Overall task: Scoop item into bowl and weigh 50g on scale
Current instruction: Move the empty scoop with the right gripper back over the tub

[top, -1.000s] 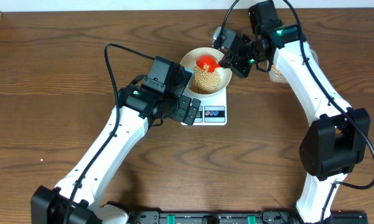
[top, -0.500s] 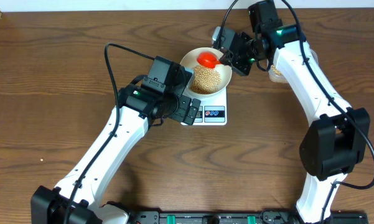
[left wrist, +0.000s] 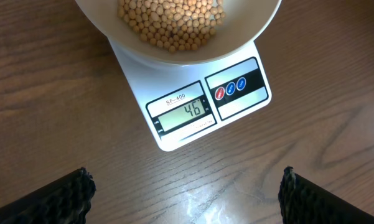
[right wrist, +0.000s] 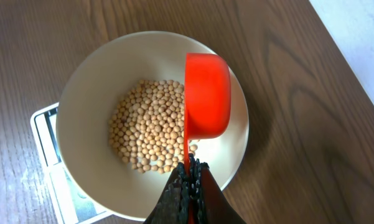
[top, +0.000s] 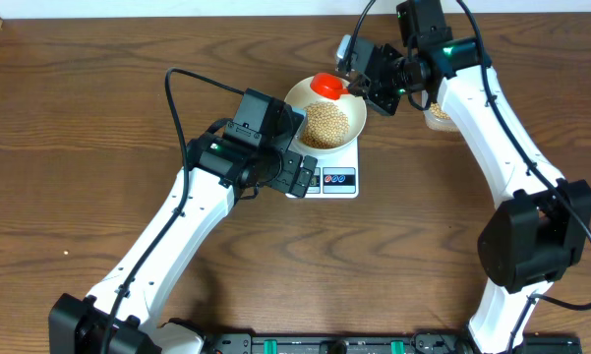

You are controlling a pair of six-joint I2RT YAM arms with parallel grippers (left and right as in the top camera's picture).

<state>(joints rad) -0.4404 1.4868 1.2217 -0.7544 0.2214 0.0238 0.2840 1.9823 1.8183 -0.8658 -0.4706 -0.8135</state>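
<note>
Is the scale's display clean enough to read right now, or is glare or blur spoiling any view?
Left wrist: the display is sharp and glare-free, reading 46; only a faint sheen on the table below. Right wrist: beans and red scoop are crisp, evenly lit. Overhead: on the scale the digits are too small to read.

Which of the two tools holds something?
The right tool, shut on the red scoop over the bowl; the left tool stands open and empty near the scale.
</note>
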